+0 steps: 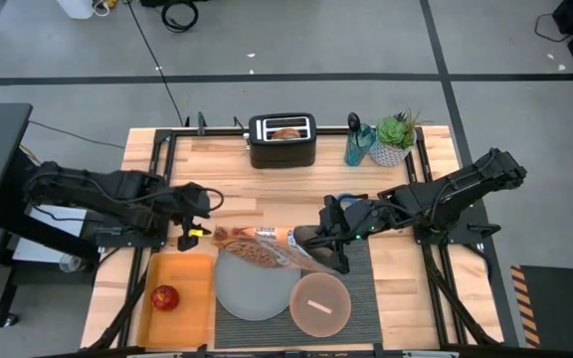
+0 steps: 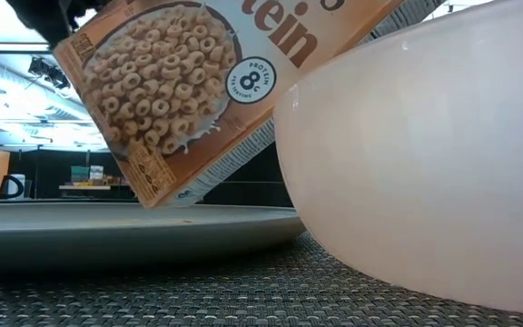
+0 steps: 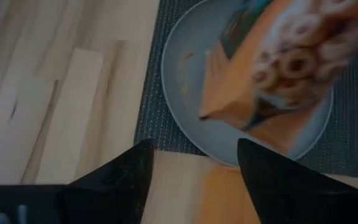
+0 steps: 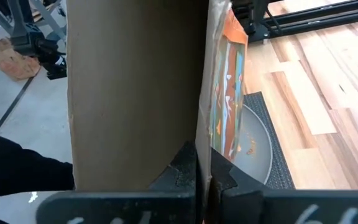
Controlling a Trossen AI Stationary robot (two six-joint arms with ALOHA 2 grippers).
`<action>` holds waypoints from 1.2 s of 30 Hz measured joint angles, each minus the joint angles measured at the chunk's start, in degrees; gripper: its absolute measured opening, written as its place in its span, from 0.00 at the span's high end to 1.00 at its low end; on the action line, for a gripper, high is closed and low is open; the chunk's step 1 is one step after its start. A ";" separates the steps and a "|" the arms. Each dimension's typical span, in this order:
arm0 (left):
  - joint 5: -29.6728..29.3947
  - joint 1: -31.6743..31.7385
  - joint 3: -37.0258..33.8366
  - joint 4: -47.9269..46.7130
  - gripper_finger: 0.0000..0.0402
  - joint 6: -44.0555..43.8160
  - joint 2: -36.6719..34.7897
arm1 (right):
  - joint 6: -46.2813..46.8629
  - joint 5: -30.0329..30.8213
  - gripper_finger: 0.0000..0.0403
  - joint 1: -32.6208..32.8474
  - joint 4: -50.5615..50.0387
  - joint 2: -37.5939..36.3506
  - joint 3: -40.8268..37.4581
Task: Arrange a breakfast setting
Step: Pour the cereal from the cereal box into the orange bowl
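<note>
Clamped in the right hand (image 1: 334, 242) by one flap, the cereal box (image 1: 262, 249) is held tilted above the grey plate (image 1: 252, 288), probably so it can be swung over the pink bowl (image 1: 319, 303) on the placemat (image 1: 361, 273) for pouring. Left hand (image 1: 189, 236) is opening in the air behind the orange tray (image 1: 192, 298), where the apple (image 1: 165, 297) is waiting.
</note>
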 joint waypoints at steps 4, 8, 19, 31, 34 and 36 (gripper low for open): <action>2.09 -0.02 -2.24 2.27 0.28 2.39 -0.22 | -0.01 0.01 0.99 0.00 0.00 0.00 0.00; 7.38 -0.02 -3.46 3.01 0.18 5.17 -0.08 | 0.21 0.01 0.99 0.00 -0.02 0.00 0.00; 8.41 -0.02 -3.59 2.40 0.14 9.70 1.29 | 0.66 0.53 0.99 -0.50 -0.02 -0.02 0.00; 3.69 -0.29 -3.61 6.89 0.14 11.98 6.72 | 0.66 -0.01 0.99 -0.48 0.00 -0.09 0.00; 5.43 -1.18 -3.64 8.77 0.14 16.93 6.77 | 0.66 -0.72 0.99 -0.44 0.02 -0.11 0.00; 6.95 -1.56 -3.64 9.46 0.14 20.05 6.78 | 0.66 -0.93 0.99 -0.47 0.02 -0.11 0.00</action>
